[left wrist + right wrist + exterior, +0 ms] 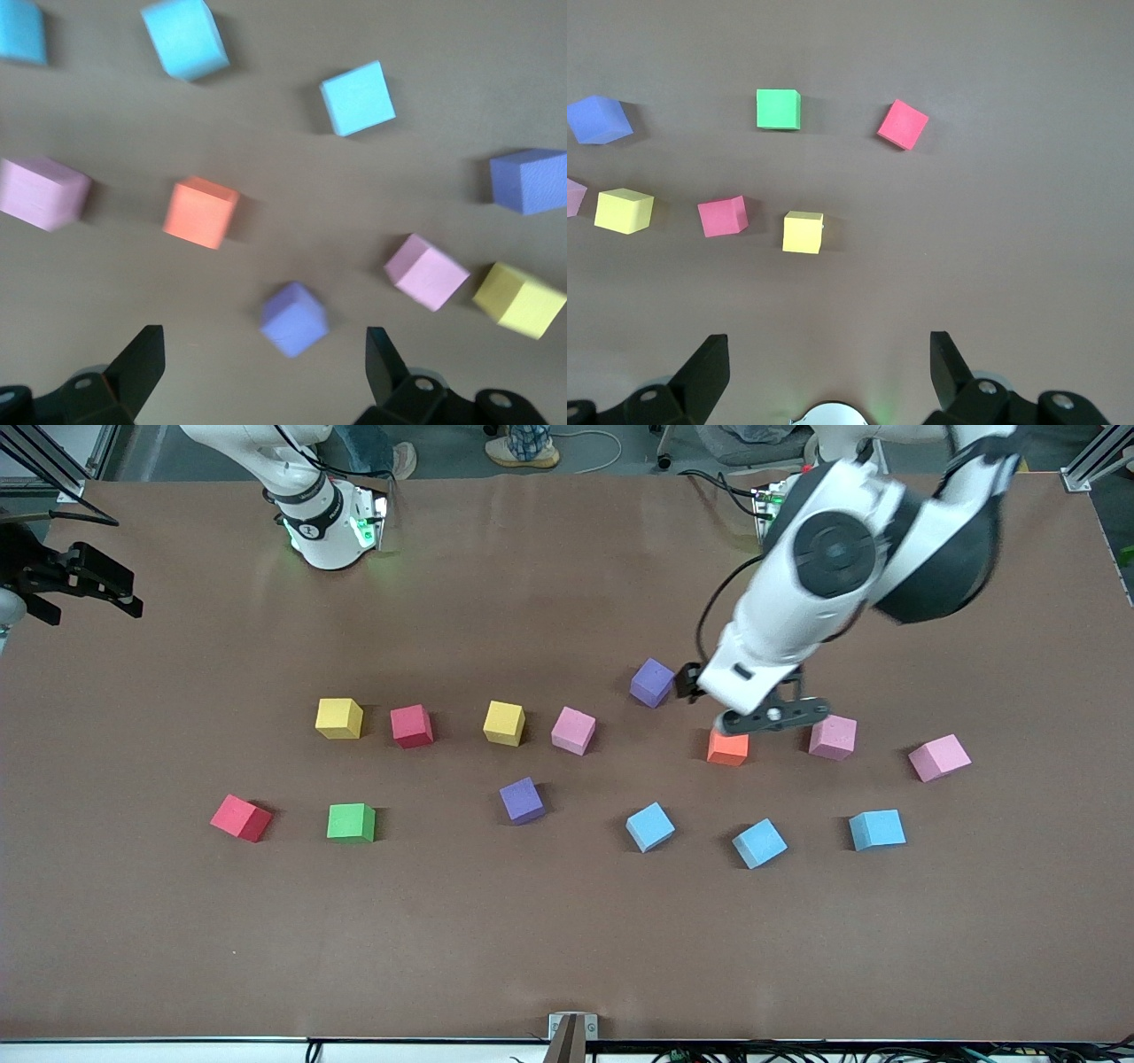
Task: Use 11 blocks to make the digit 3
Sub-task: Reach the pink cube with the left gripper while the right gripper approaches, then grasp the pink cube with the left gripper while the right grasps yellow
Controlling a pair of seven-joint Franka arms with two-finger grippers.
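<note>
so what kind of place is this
Probably a robotics lab: a brown table with scattered foam blocks, aluminium framing at its corners, cables along the edge, someone's shoes nearby.

The small coloured cubes, such as the orange foam cube (pixel 727 748), look soft and matt. The brown table surface (pixel 532 939) is smooth and dull. The white plastic arm shells (pixel 797 620) are glossy.

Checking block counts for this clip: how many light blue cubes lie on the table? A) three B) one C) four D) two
A: three light blue cubes sit in the row nearer the front camera, toward the left arm's end of the table.
</note>
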